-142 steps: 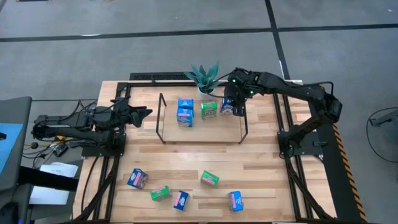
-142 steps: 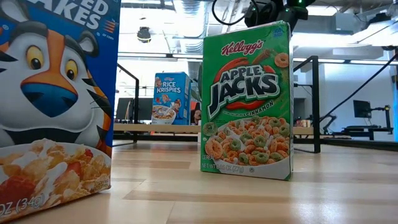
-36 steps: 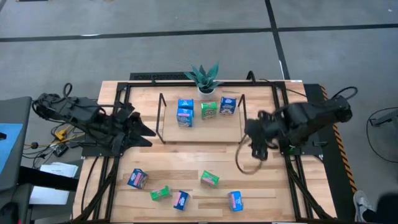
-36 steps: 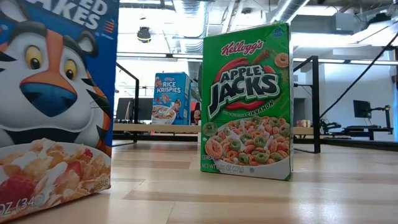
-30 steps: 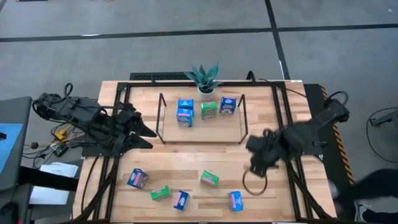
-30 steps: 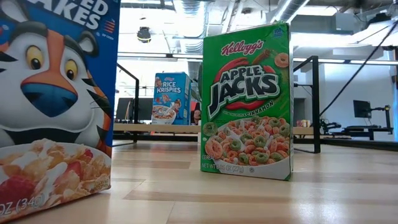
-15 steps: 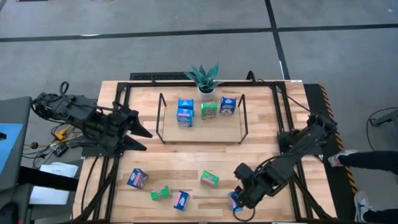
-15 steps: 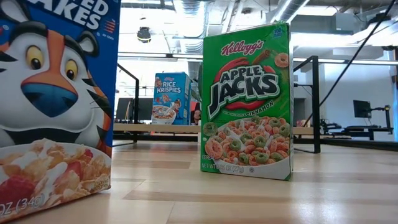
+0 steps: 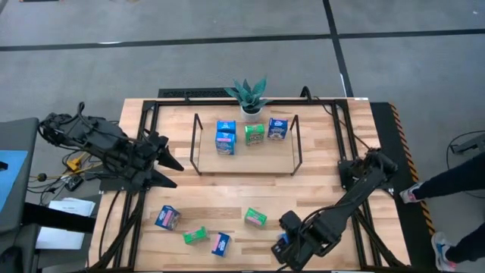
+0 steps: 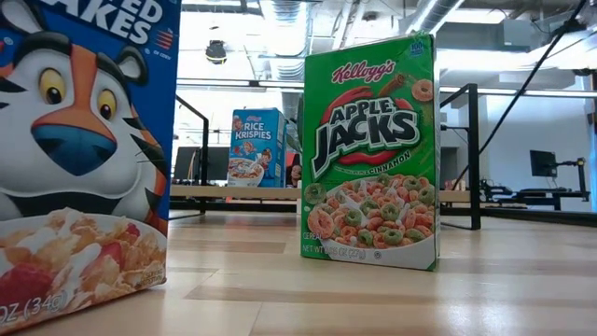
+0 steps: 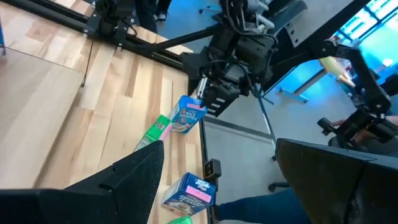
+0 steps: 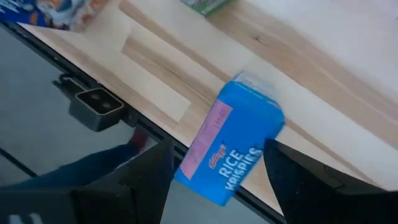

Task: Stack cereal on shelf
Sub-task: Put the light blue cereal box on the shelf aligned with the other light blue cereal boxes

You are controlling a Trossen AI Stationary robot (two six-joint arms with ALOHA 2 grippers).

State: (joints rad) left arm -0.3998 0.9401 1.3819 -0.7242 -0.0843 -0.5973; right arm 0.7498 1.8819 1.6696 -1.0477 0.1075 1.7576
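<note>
Down at the table's near edge, the right gripper (image 9: 286, 247) hangs over a blue Rice Krispies box (image 12: 231, 151) that stands upright on the wood right at the rim; its two dark fingers (image 12: 146, 171) stand apart on either side of the box, not closed on it. The left gripper (image 9: 165, 159) waits above the table's left side, beside the shelf's left end, its fingers (image 11: 134, 171) spread wide.

The shelf (image 9: 246, 159) sits toward the far middle of the table (image 9: 227, 197) with four small cereal boxes along its back: two blue boxes (image 9: 225, 137) together at the left, a green box (image 9: 255, 134) in the middle and another blue box (image 9: 276, 128) at the right. A potted plant (image 9: 248, 96) stands just behind the shelf.

On the near part of the table lie a blue box (image 9: 167, 218), a green box (image 9: 195, 235), a blue-and-pink box (image 9: 220, 243) and a green Apple Jacks box (image 9: 255, 218). At the right edge of the high view a person's leg (image 9: 455, 178) shows.
</note>
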